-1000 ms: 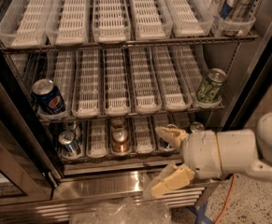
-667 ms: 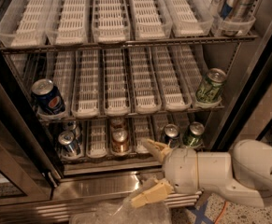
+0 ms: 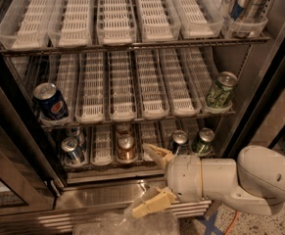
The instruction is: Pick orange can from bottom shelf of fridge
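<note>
One orange can (image 3: pixel 126 148) stands upright near the middle of the bottom shelf (image 3: pixel 102 150) of the fridge (image 3: pixel 98 196), at the front of its white lane. What looks like another can sits right behind it. By its kind it should be light and thin-walled. It would be stiff enough if full, but easy to dent under a hard squeeze, and smooth, probably slick from the cold. The safest hold is across the mid-wall, a finger on either side, below the lid rim.

At about four o'clock from the can hangs the gripper (image 3: pixel 151 179), its two pale fingers (image 3: pixel 157 154) spread wide and holding nothing. The upper fingertip lies just beside the can at three o'clock, the lower one well below the shelf. A silver can (image 3: pixel 72 151) stands at nine o'clock, one lane between. A dark can (image 3: pixel 179 140) and a green can (image 3: pixel 203 140) stand beyond the upper finger, toward three o'clock.
</note>
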You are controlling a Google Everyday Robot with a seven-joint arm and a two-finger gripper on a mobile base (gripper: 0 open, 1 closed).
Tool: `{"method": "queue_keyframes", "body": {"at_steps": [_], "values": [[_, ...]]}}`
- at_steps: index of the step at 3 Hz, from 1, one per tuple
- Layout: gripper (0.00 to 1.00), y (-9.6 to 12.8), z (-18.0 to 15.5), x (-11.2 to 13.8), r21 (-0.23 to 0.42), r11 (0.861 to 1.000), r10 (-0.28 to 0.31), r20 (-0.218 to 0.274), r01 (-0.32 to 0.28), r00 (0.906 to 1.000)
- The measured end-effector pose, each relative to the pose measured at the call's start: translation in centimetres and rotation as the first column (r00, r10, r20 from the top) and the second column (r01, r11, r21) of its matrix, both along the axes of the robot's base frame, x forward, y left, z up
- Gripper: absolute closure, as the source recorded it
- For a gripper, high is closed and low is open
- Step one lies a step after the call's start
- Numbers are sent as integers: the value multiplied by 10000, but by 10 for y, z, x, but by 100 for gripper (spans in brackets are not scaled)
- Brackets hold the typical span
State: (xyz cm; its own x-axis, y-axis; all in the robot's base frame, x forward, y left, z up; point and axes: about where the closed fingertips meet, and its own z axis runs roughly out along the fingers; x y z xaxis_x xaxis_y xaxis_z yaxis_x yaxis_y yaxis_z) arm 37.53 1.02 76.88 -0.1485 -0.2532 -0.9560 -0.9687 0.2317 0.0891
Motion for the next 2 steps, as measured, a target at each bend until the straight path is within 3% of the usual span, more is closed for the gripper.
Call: {"method": "queue_keyframes", "body": {"at_steps": [1,2], "values": [[0,2,-2,0,-85,9998,-153,25,154,9999],[0,6,-21,-8,267,9939,-1068,9,1067,9943]]}}
